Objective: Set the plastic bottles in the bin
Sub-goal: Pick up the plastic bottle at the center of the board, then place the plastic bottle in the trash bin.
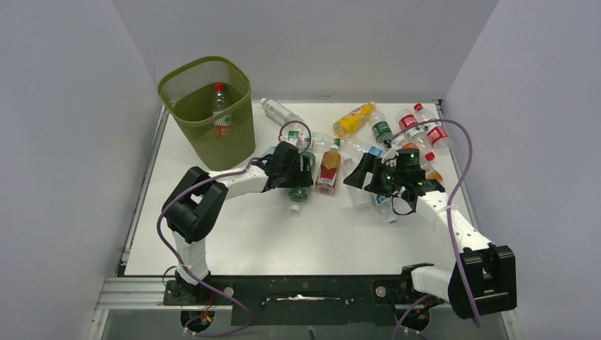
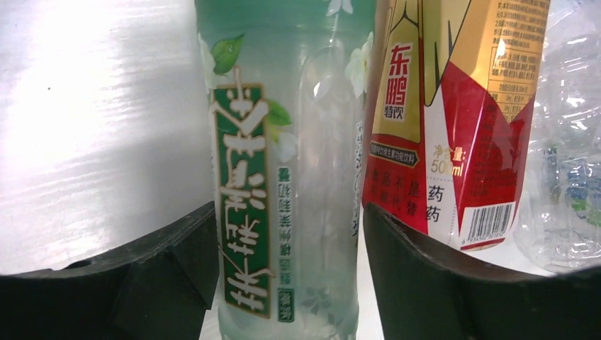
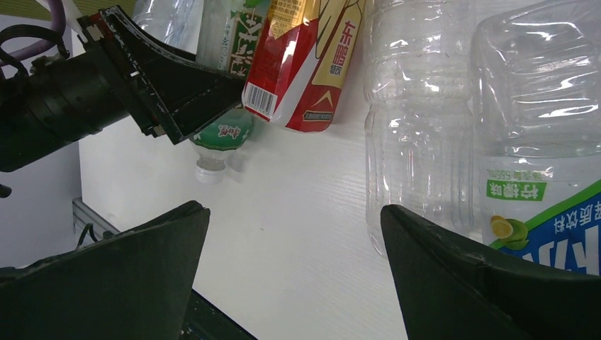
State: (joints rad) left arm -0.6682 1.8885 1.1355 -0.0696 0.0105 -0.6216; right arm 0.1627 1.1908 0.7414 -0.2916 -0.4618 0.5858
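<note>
My left gripper [image 1: 301,173] [image 2: 287,283] is closing on a clear bottle with a green label [image 2: 283,177] that lies on the table; one finger is on each side of it. Its white-capped end [image 1: 295,207] pokes out toward the near edge. A red-and-gold labelled bottle [image 2: 453,127] [image 1: 328,170] lies right beside it. My right gripper [image 1: 363,176] [image 3: 294,219] hangs open over bare table, holding nothing. A clear bottle [image 3: 418,127] lies by its right finger. The olive mesh bin [image 1: 170,81] stands at the far left with a red-capped bottle [image 1: 220,106] inside.
Several more bottles lie across the back right: an orange one [image 1: 352,119], a green-labelled one [image 1: 381,131] and red-labelled ones [image 1: 425,127]. A clear one [image 1: 280,111] lies near the bin. A blue-and-green labelled bottle [image 3: 546,142] is right of my right gripper. Walls close in both sides.
</note>
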